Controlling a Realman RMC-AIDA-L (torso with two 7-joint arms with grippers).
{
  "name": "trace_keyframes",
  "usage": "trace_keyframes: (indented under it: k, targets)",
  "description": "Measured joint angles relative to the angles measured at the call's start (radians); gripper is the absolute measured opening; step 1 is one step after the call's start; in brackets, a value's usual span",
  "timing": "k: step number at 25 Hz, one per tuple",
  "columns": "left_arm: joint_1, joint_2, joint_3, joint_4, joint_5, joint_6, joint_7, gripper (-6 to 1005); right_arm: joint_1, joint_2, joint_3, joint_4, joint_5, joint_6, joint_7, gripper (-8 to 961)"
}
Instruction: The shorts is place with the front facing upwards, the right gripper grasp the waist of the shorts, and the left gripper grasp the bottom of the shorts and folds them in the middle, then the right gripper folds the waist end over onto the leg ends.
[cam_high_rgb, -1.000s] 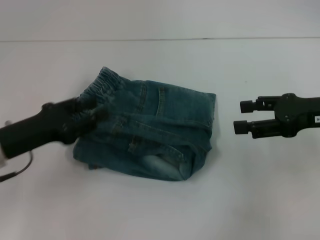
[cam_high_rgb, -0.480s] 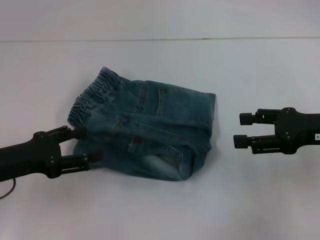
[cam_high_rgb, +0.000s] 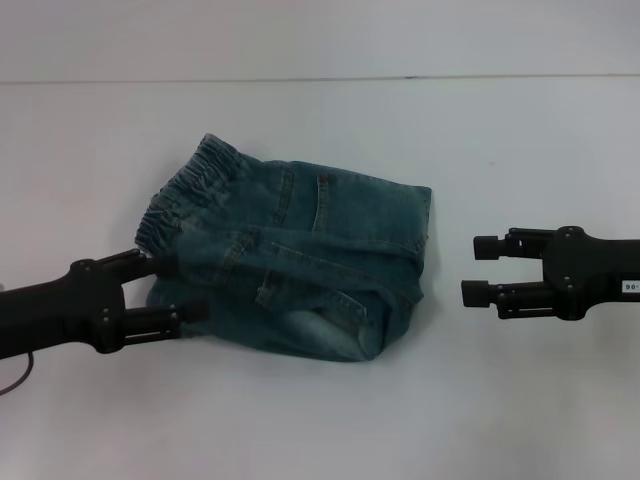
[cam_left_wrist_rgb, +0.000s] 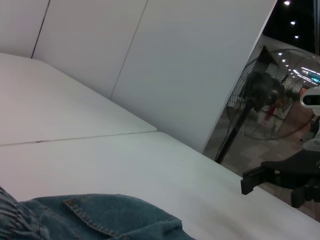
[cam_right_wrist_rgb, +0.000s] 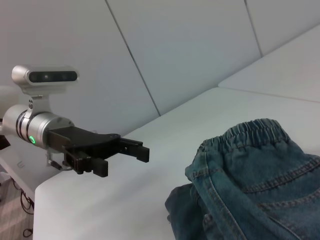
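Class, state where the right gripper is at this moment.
In the head view the right gripper hovers open over the table on the robot's right, just clear of the shorts' folded edge, opposite the left gripper.

1. The folded blue denim shorts (cam_high_rgb: 290, 260) lie on the white desk (cam_high_rgb: 500, 400), a little left of its middle.
2. Their gathered elastic waistband (cam_high_rgb: 185, 192) sits at the far left corner of the bundle; the folded edge faces right.
3. The black left hand (cam_high_rgb: 180, 290) is at the shorts' near left edge, fingers spread, tips above the cloth.
4. The black right hand (cam_high_rgb: 478, 268) hovers right of the shorts, apart from them, fingers parted, pointing toward the folded edge.
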Motion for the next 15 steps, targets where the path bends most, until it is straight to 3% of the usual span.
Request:
trace_keyframes:
  k: [15]
  targets:
    - [-0.021,0.000,-0.032,0.001,-0.016,0.002,-0.018,900,0.008,0.009,0.021,0.002,0.006,0.038,-0.025,856]
